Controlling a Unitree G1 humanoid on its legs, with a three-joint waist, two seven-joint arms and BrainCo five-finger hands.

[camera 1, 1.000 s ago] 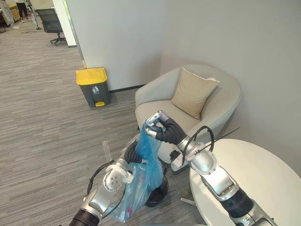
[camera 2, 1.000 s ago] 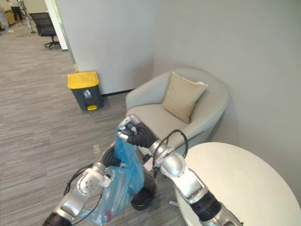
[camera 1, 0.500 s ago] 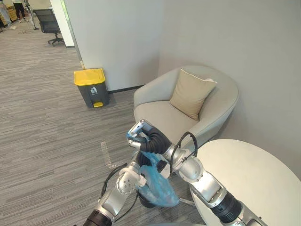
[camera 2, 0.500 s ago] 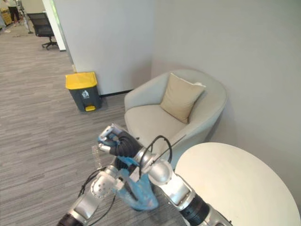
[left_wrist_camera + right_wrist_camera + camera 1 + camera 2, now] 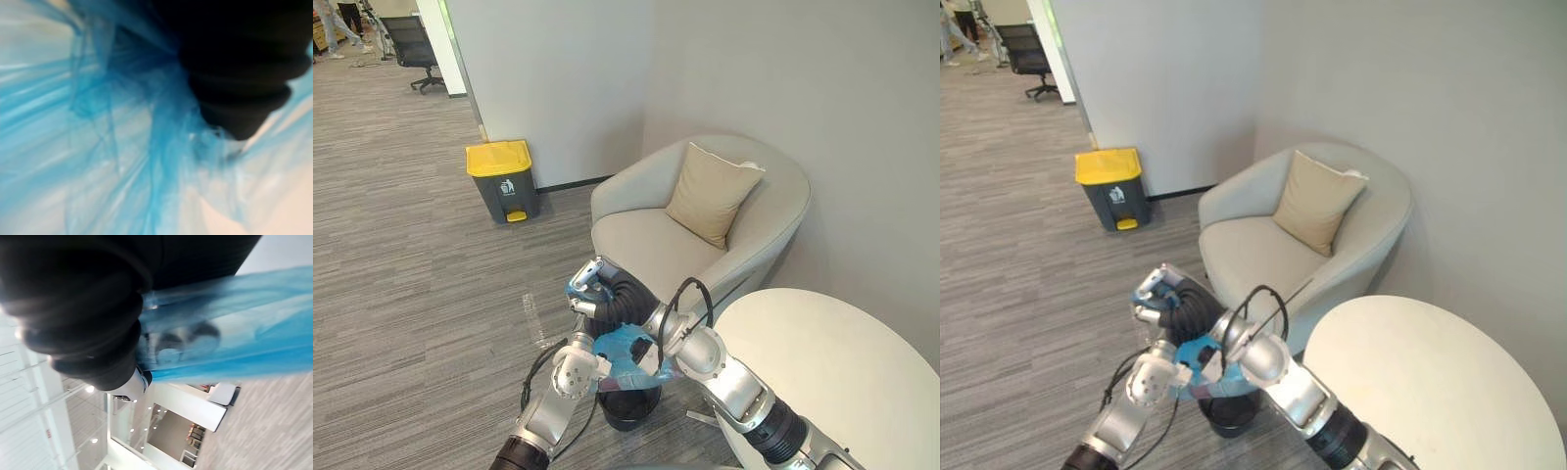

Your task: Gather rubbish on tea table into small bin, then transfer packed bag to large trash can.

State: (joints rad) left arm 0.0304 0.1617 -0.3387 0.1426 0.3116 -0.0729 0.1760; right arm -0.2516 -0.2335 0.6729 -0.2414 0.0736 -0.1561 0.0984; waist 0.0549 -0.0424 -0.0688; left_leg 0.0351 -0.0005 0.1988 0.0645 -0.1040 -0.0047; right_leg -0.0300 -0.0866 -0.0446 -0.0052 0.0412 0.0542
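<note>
A blue plastic bag (image 5: pixel 625 352) is bunched up just above the small black bin (image 5: pixel 626 409) on the floor beside the tea table (image 5: pixel 832 362). My right hand (image 5: pixel 597 291) is raised over the bag, its fingers curled round the twisted neck. My left hand (image 5: pixel 587 364) presses into the bag's side from the left, and in the left wrist view blue film (image 5: pixel 122 147) gathers tight against it. The right wrist view shows stretched bag film (image 5: pixel 225 328) running past the dark cover. The large grey trash can with a yellow lid (image 5: pixel 502 181) stands by the wall, far left.
A beige armchair (image 5: pixel 636 240) with a tan cushion (image 5: pixel 710 194) stands close behind the bin. Grey carpet stretches left toward the trash can. An office chair (image 5: pixel 411 39) and a person (image 5: pixel 333 18) are far off at the back left.
The bag hung long from my raised right hand; now it is bunched low over the small bin. My right hand moved down and left, and my left hand closed into the bag.
</note>
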